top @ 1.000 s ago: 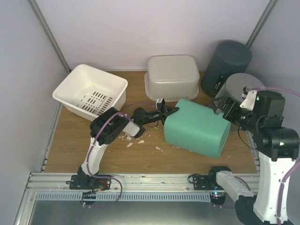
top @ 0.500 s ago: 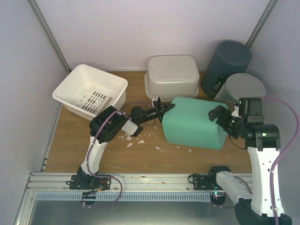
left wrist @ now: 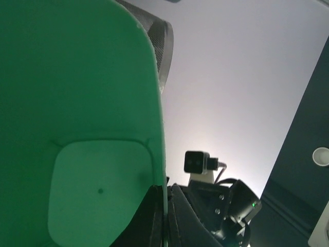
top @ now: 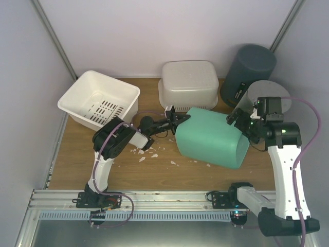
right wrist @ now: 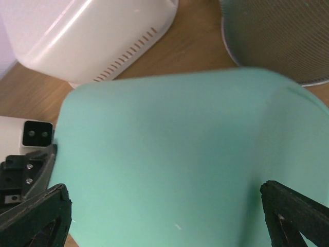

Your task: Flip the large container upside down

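The large green container (top: 211, 138) lies on its side on the wooden table, its mouth facing left. My left gripper (top: 175, 119) is shut on its rim at the upper left. In the left wrist view the rim (left wrist: 163, 154) runs down between the two black fingers of the gripper (left wrist: 165, 216), and the container's inside fills the left. My right gripper (top: 237, 119) is open at the container's upper right end. In the right wrist view its gripper (right wrist: 164, 216) has its fingers spread wide over the green wall (right wrist: 175, 154).
A white slotted basket (top: 100, 100) stands at the back left. An upturned white tub (top: 188, 85) sits behind the container. A dark cylinder (top: 249, 72) and a grey bin (top: 267, 98) stand at the back right. White scraps (top: 146, 154) lie near the left arm.
My right arm has swung in from the right and its gripper has come down to the container's right end. The container and my left gripper have shifted slightly to the left.
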Controlling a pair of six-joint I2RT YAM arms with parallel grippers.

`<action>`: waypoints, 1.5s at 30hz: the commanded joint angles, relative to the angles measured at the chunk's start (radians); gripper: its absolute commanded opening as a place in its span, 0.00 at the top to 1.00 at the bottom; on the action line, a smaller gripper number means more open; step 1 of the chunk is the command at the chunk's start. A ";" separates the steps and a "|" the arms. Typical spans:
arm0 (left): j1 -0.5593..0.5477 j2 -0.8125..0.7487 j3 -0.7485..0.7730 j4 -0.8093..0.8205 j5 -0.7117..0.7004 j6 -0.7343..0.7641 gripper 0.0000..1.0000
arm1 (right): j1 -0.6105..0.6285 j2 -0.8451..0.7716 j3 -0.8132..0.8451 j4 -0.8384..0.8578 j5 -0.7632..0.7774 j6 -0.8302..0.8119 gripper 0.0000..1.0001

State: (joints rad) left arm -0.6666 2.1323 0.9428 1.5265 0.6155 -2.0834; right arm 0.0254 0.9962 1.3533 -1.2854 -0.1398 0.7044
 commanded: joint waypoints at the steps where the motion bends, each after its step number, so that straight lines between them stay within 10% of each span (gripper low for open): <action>1: 0.001 -0.066 -0.038 0.285 0.031 -0.114 1.00 | 0.008 0.012 0.059 0.063 -0.061 -0.027 0.00; 27: -0.070 -0.112 -0.051 0.124 0.230 -0.007 1.00 | 0.051 0.059 0.161 0.147 -0.180 -0.032 0.00; 40: -0.056 -0.085 -0.001 0.143 0.367 0.042 0.71 | 0.054 0.040 0.189 0.094 -0.186 -0.049 0.00; 45: -0.049 -0.053 -0.020 0.168 0.404 0.042 0.96 | 0.054 0.033 0.173 0.086 -0.175 -0.054 0.00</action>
State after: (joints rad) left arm -0.7242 2.0506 0.9272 1.5219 0.9569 -2.0701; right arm 0.0711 1.0451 1.5169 -1.1957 -0.3019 0.6674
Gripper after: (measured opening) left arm 0.183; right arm 0.996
